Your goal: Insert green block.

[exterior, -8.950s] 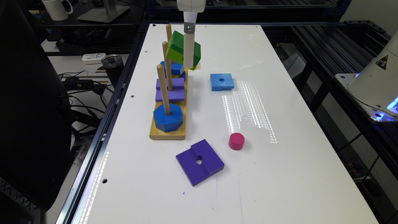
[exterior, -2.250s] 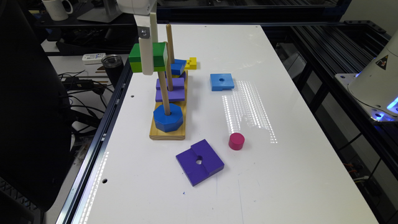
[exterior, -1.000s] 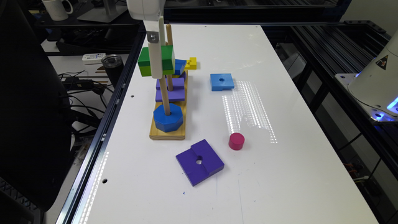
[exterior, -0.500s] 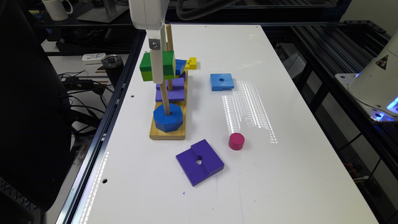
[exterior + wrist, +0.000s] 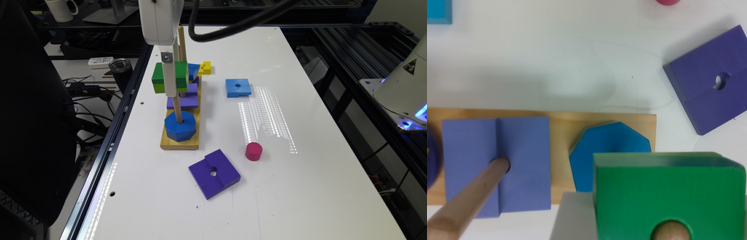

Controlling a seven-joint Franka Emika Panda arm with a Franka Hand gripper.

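On the white table (image 5: 300, 186) lie a purple square (image 5: 214, 173), a pink cylinder (image 5: 254, 151), a light-blue square (image 5: 237, 87) and a yellow piece (image 5: 205, 67) beside the wooden peg base (image 5: 179, 141).

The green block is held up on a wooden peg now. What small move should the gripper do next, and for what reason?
Probably lower it straight down. In the wrist view the peg already sits inside the hole of the green block, and the blue octagon lies below on the wooden base. In the exterior view the block hangs well above the octagon, carried by the gripper.
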